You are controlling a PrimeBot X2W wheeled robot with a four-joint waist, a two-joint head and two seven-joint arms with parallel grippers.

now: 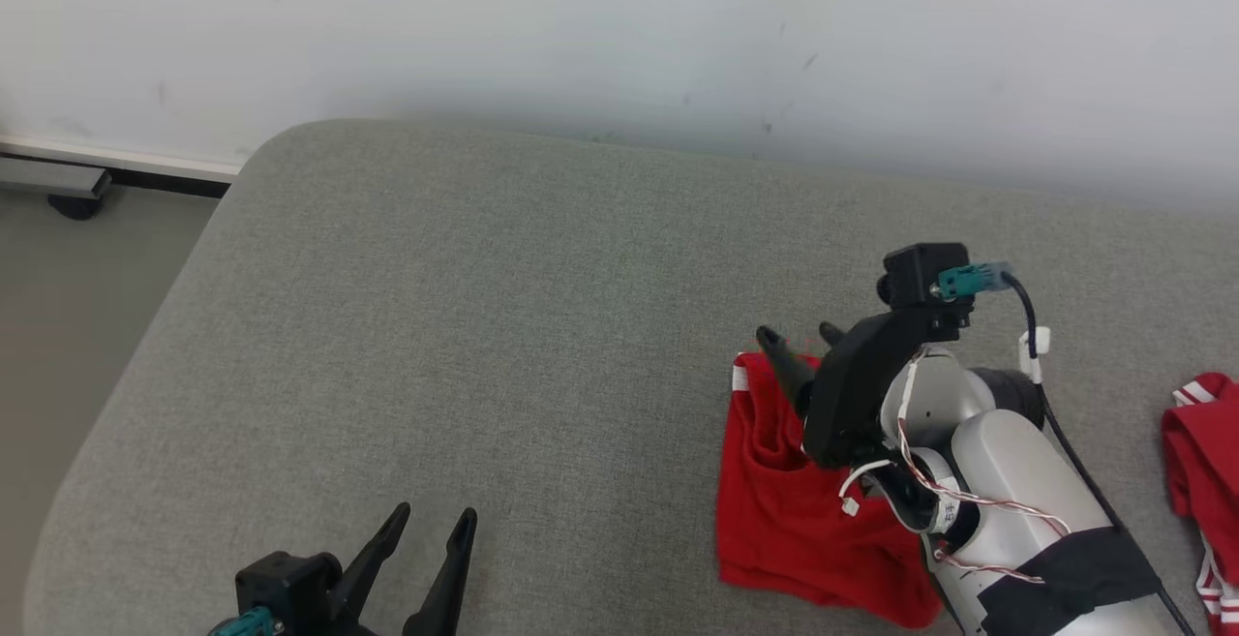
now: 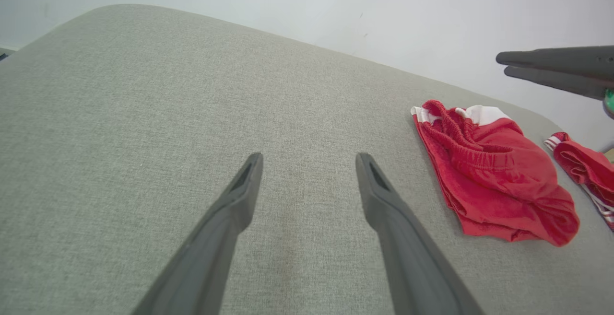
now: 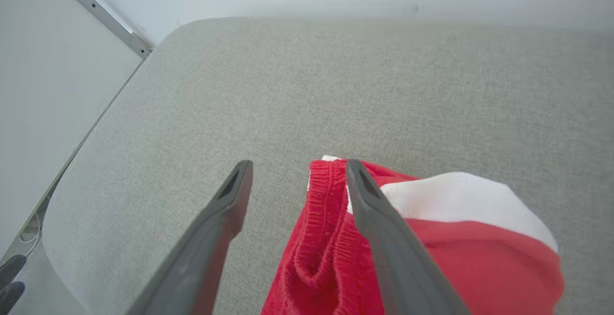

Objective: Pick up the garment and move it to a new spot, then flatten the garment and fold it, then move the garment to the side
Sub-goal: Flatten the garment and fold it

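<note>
Garment [image 1: 774, 520] lies crumpled beneath your open right gripper [image 1: 797, 332], left gripper [image 1: 435, 513] open well apart from it; flattening, folding remain.

A grey fabric-covered bench with rounded corners [image 1: 484, 326] stands against a plain white wall [image 1: 619, 36]. At the bench's right edge lies a crumpled red cloth with white stripes [image 1: 1200, 462]. Left of the bench, on the pale floor [image 1: 58, 326], a dark round object, perhaps a caster [image 1: 73, 205], sits under a grey metal rail [image 1: 48, 176].

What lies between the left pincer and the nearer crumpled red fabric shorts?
Bare grey woven cushion, from left pincer to crumpled red fabric shorts, in the head view.
</note>
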